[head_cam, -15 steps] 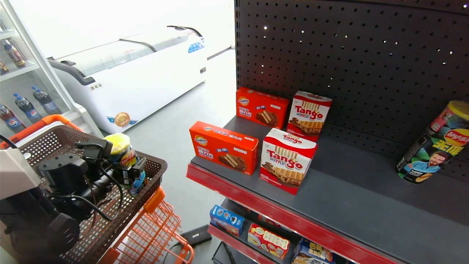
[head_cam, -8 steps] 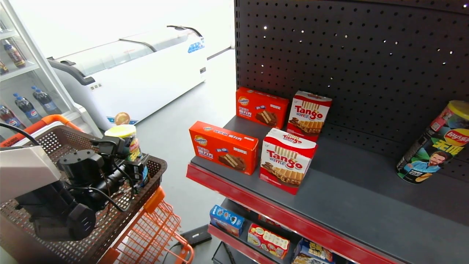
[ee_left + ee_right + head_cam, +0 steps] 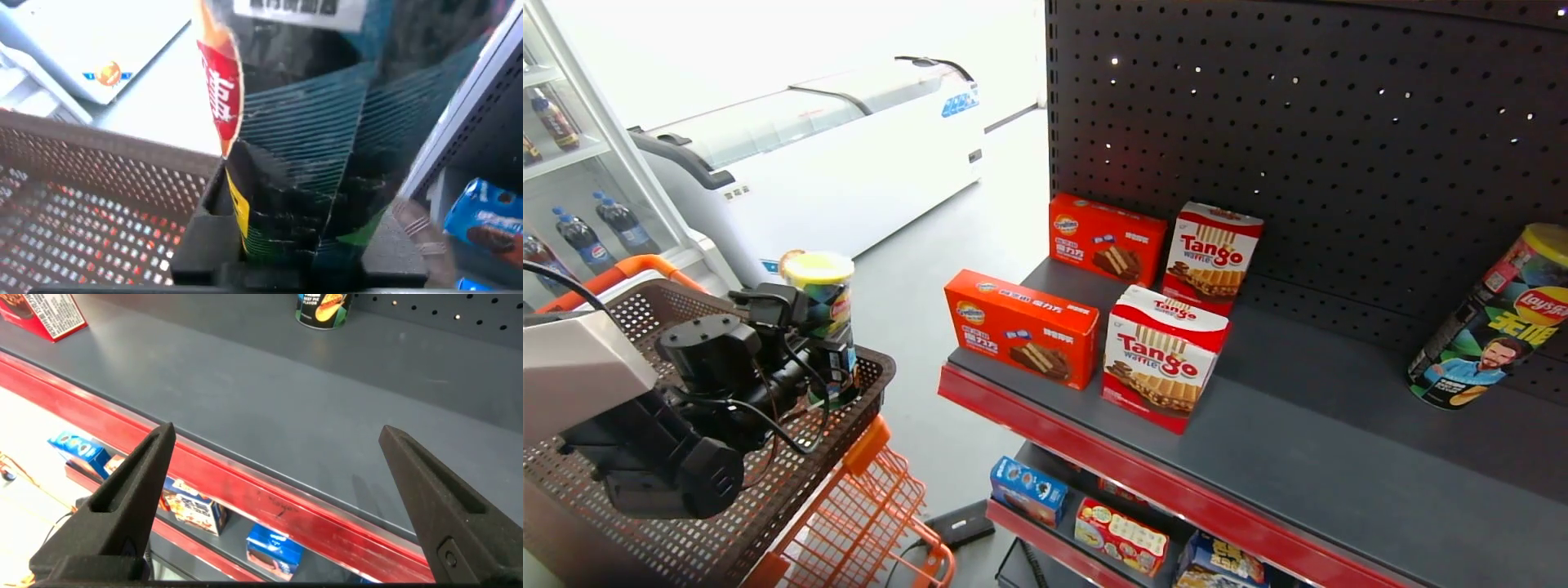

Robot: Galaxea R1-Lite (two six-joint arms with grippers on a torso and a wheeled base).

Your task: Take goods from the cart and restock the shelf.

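The left claw (image 3: 827, 363), clamped on the can (image 3: 829, 286), has shifted a little in the basket (image 3: 882, 371); the right claw (image 3: 276, 433) gapes wide; open shelf (image 3: 1298, 441) at 3 o'clock.

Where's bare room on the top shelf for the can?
Wide bare deck between the front wafer box and the standing can, back to the pegboard, out to the red lip. Left end is crowded: four boxes in two rows.

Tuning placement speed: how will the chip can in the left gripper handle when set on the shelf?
Probably tippy: the chip can is tall and narrow, and the left gripper grips it around the middle. Being round, it would likely roll if toppled.
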